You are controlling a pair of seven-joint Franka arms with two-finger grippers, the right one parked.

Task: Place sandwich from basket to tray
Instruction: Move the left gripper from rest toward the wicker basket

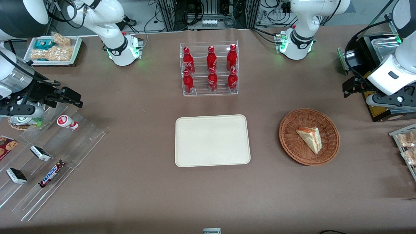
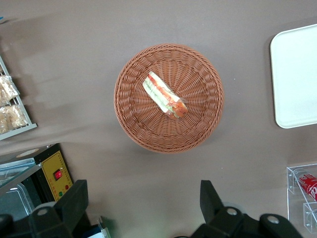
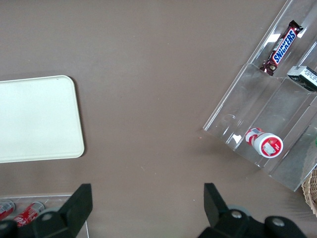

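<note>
Tool [image 2: 141,208] is up in the air, clear of everything, fingers [image 2: 212,201] spread wide apart and holding nothing; in the front view it sits at the working arm's end of the tabletop [image 1: 136,195], farther from the front camera than the basket [image 1: 331,148]. Wrist cam looks straight down on the basket, which is ahead of the two fingers. Sandwich [image 1: 310,138] lies inside the basket, roughly mid-bowl, flat on its side (pale bread wedge, red-orange and green filling edge visible in the wrist view [image 2: 165,95]). Basket rests on the brown tabletop, well apart from the tray [image 1: 212,140], which lies beside it toward the parked arm's end. Clear rack of red bottles [image 1: 209,68] stands farther from the front camera than the tray. Clear stepped display [image 1: 48,162] with a Snickers bar [image 1: 51,173] and small packs sits at the parked arm's end. White snack tray [image 1: 53,48] is farther from the front camera than that display.
</note>
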